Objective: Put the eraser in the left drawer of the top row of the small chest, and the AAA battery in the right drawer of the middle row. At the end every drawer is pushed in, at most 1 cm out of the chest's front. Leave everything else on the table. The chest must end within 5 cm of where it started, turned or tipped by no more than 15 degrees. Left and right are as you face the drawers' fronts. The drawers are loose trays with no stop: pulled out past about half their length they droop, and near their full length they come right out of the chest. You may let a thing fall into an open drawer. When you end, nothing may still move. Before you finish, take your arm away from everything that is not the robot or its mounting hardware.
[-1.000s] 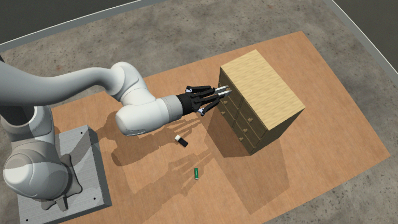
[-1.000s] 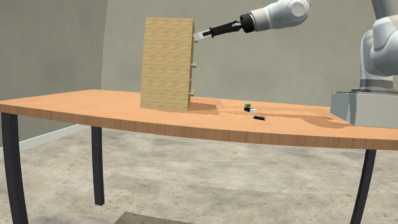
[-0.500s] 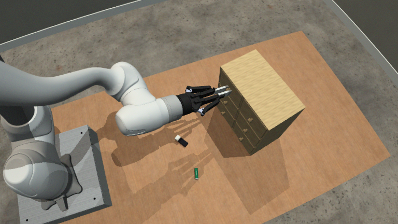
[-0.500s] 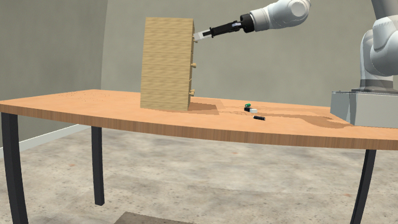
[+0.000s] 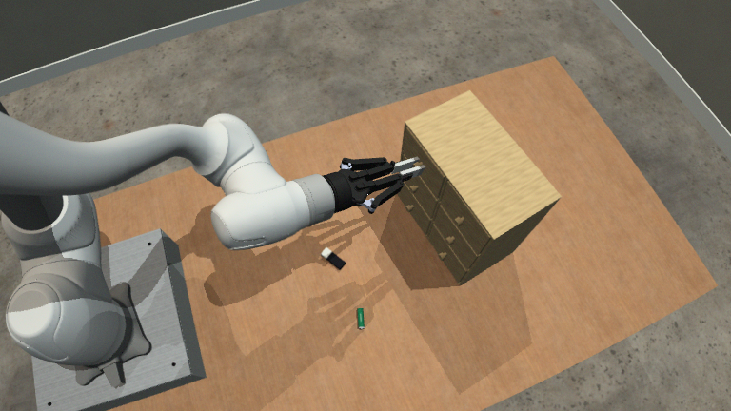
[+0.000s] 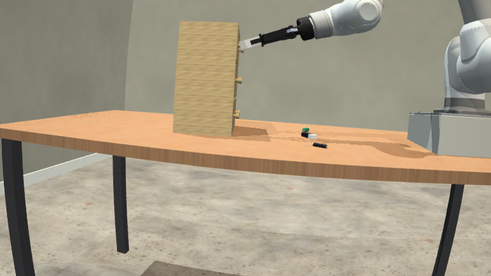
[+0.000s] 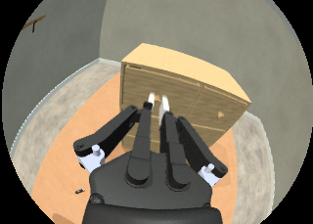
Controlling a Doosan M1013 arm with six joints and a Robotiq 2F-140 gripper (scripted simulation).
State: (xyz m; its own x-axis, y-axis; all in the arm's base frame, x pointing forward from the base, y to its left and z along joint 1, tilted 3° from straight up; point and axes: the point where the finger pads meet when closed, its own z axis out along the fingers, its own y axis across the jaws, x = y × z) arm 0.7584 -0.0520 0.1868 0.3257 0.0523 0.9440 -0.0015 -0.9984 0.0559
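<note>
The small chest [image 5: 480, 164] [image 6: 206, 77] [image 7: 176, 65] stands upright, its drawers looking pushed in. My gripper [image 5: 420, 164] [image 6: 241, 45] [image 7: 156, 100] is at the top row's left drawer [image 7: 134, 87], with narrow fingers around its knob; the knob seems pinched between the tips. The black-and-white eraser [image 5: 333, 258] [image 6: 309, 135] lies on the table. A green cylinder [image 5: 360, 319] [image 6: 305, 129] and a black one with a pale end [image 6: 319, 145] [image 7: 79, 191] lie there too, looking like batteries; I cannot tell which is AAA. The black one does not show in the top view.
The wooden table [image 5: 609, 234] [image 6: 119, 131] carries everything. The robot's metal base block [image 5: 183, 331] [image 6: 459, 135] stands opposite the chest's front. The top row's right knob [image 5: 459, 220] [image 7: 220, 114] sticks out beside the gripper, with other knobs below. The arm passes above the table.
</note>
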